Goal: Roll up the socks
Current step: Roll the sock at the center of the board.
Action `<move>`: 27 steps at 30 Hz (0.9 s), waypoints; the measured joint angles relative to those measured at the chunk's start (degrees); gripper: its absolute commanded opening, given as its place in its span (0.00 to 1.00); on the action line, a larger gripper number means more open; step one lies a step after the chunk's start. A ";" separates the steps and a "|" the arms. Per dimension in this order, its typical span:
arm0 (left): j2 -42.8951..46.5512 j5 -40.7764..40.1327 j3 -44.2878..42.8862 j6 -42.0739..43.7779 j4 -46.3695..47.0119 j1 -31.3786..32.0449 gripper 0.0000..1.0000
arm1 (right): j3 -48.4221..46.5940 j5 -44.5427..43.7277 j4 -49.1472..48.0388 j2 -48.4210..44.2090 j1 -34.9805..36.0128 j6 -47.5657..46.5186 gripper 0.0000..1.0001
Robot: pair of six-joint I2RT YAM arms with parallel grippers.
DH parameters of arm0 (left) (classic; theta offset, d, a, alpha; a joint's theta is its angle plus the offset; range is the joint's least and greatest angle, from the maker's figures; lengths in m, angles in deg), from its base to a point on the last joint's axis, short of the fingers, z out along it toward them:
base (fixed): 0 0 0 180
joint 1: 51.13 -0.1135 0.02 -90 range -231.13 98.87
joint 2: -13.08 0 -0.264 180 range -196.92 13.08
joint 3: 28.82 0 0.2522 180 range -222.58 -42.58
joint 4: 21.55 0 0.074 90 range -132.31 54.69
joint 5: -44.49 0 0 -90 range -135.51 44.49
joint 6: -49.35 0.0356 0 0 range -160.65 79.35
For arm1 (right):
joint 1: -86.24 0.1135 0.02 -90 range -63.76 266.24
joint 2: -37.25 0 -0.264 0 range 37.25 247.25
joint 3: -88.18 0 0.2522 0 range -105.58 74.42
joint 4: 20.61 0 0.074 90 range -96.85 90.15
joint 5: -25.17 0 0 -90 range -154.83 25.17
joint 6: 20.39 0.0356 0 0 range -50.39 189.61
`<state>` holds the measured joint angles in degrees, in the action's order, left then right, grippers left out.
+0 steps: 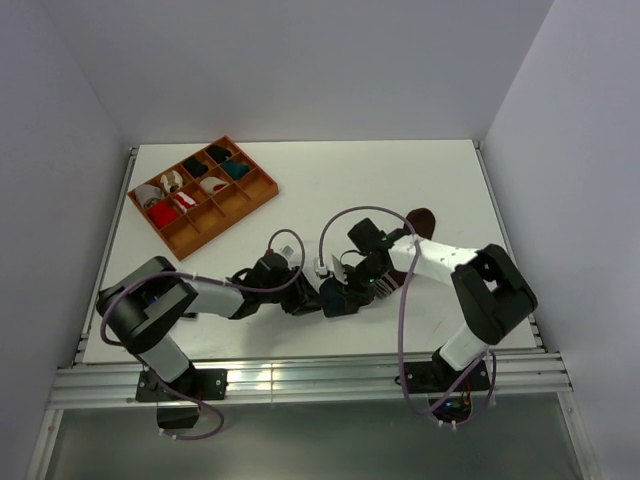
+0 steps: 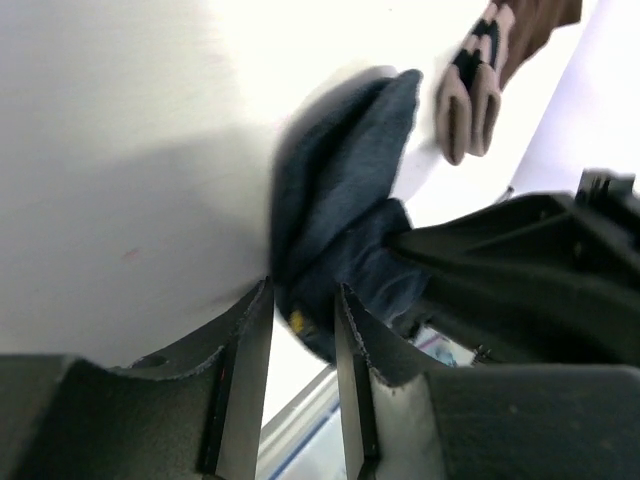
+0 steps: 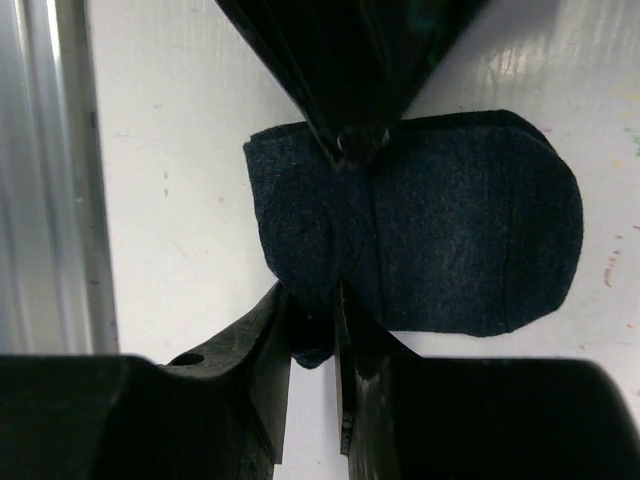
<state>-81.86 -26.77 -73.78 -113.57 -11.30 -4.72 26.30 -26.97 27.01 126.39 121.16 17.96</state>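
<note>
1. Two socks lie on the white table (image 1: 400, 170), both toward its near centre and right, in front of the arm bases.
2. Navy sock (image 3: 470, 240): flat on the table, rounded end away from the fingers, one edge bunched and lifted where both grippers meet it.
3. Brown sock (image 1: 421, 219): on the table just beyond the right arm's forearm, partly covered by it. In the left wrist view its pale-striped cuff (image 2: 470, 100) lies close to the navy sock; contact cannot be made out.
4. Left gripper (image 2: 305, 300): fingers drawn close, navy fabric beside them, not gripped.
5. Right gripper (image 3: 315, 300): fingers drawn close on the bunched near edge of the navy sock, facing the left gripper from the opposite side. The two grippers are just beside each other over the fabric.
6. Orange tray (image 1: 228, 222): divided, at the far left of the table, well apart from both socks. Its compartments hold small bundles (image 1: 165, 212) in red, white, teal and black.
</note>
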 measured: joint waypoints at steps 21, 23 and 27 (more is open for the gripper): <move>33.07 -26.10 15.26 8.61 1.64 6.01 0.46 | -14.73 8.35 17.53 16.79 -4.70 -1.90 0.19; 32.63 -27.23 14.32 12.37 1.40 6.93 0.47 | -16.22 8.63 19.04 18.34 -4.87 -1.42 0.19; 28.22 -29.18 10.60 21.79 1.70 10.16 0.48 | -19.32 9.38 22.53 21.73 -5.31 -0.28 0.19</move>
<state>-53.64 -55.94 -63.18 -91.78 -9.59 5.45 6.98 -17.59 49.55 148.12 115.85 17.67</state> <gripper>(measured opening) 0.476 0.252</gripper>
